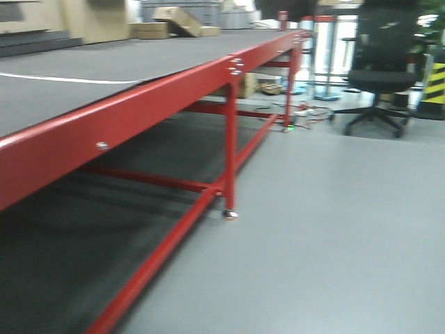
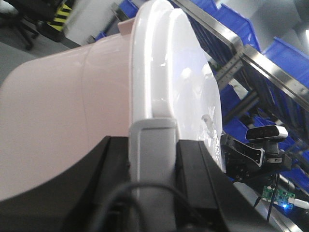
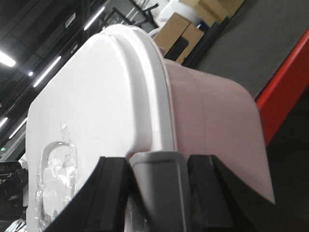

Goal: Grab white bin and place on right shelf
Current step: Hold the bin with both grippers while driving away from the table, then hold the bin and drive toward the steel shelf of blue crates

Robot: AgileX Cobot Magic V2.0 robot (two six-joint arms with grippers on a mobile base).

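Hanging lengthwise between 2 arms, the large pinkish-white plastic bin [image 2: 63, 111] was clamped at its grey end latches [image 2: 153, 140] by left jaws and right jaws, shiny steel shelf [image 2: 251, 57] on its lid side.

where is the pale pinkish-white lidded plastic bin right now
The pale pinkish-white plastic bin fills both wrist views, clamped between left gripper and right gripper, blue plastic crates behind it.

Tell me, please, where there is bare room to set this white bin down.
For the white bin, the dark tabletop is bare from the red rail to the cardboard boxes at its far end. The floor between the table leg and office chair is open. The steel rack is crowded with blue crates.
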